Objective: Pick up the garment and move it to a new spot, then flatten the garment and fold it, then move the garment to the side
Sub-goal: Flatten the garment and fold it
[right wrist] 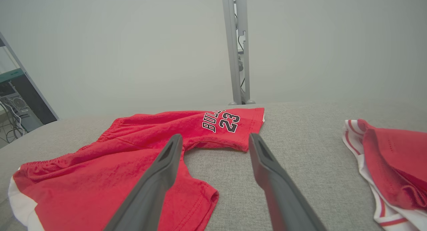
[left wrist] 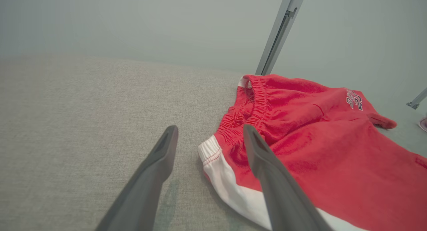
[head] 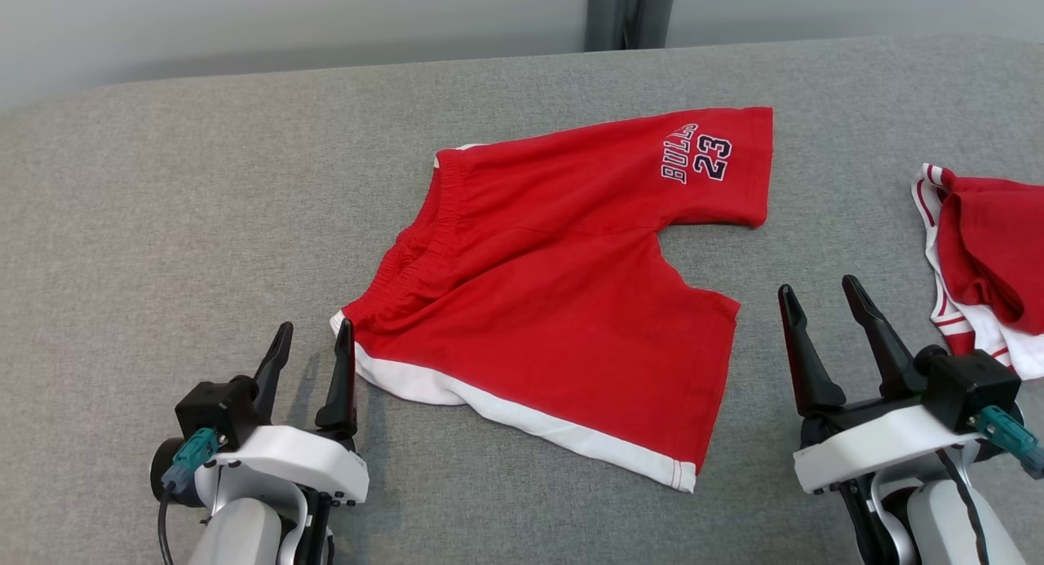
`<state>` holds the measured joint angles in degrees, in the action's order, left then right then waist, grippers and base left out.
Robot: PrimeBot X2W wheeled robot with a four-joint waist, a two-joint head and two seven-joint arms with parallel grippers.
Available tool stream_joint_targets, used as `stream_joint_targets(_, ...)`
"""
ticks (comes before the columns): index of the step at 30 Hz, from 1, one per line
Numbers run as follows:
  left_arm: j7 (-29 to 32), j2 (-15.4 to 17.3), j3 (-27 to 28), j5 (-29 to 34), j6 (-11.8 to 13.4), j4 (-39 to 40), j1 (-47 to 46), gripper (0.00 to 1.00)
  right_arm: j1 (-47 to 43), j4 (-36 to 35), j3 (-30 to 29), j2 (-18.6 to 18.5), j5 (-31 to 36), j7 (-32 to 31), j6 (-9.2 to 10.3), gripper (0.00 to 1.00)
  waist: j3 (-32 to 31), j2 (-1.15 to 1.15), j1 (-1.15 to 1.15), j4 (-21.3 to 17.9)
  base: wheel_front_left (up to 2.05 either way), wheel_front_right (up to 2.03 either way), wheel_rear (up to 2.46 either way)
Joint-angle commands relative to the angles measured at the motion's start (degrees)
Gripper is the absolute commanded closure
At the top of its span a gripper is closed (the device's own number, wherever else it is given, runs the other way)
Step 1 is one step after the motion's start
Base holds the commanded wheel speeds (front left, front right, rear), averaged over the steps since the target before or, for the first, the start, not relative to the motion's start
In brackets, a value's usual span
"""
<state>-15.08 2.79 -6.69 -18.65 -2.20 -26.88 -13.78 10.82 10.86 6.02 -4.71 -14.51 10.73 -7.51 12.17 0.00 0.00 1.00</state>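
The garment (head: 563,296) is a pair of red shorts with a white side stripe and "BULLS 23" print, spread flat on the grey table (head: 163,222). My left gripper (head: 314,337) stands open at the shorts' near waistband corner, its right finger just beside the white trim. From the left wrist, the left gripper (left wrist: 210,132) frames that corner of the garment (left wrist: 300,134). My right gripper (head: 820,292) is open, empty, to the right of the near leg hem. From the right wrist, the right gripper (right wrist: 215,139) points at bare table beside the garment (right wrist: 133,161).
A second red and white garment (head: 983,255) lies bunched at the table's right edge, also in the right wrist view (right wrist: 390,164). A grey post (head: 628,11) stands behind the table's far edge. Bare grey cloth stretches to the left.
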Motion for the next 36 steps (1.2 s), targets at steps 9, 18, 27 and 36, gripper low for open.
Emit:
stream_joint_targets(9,-0.11,0.47,0.30,1.63,-0.47,-6.45,-3.22,0.00,-1.58,-2.24,0.36,0.53,0.77,-1.21,0.05,0.00,0.90,0.00,0.00,-1.87,0.00,0.00,0.00)
stream_joint_targets(18,-0.06,1.42,0.90,1.02,-0.05,-14.99,-8.23,0.00,-1.40,-3.33,0.40,0.80,1.39,-1.86,0.05,0.00,2.51,0.00,0.00,-3.58,0.00,0.00,0.00)
stream_joint_targets(27,0.00,1.41,0.78,-0.43,-1.80,-18.58,-10.78,1.00,-2.15,-2.87,1.58,1.08,1.18,-3.08,0.05,0.00,3.08,0.00,0.00,-4.29,0.00,0.00,0.00)
stream_joint_targets(36,-0.15,1.12,0.60,-1.01,-2.68,-14.84,-10.30,1.00,-5.78,-0.97,8.29,1.25,-11.67,-13.22,0.03,0.00,2.76,0.00,0.00,-3.53,0.00,0.00,0.00)
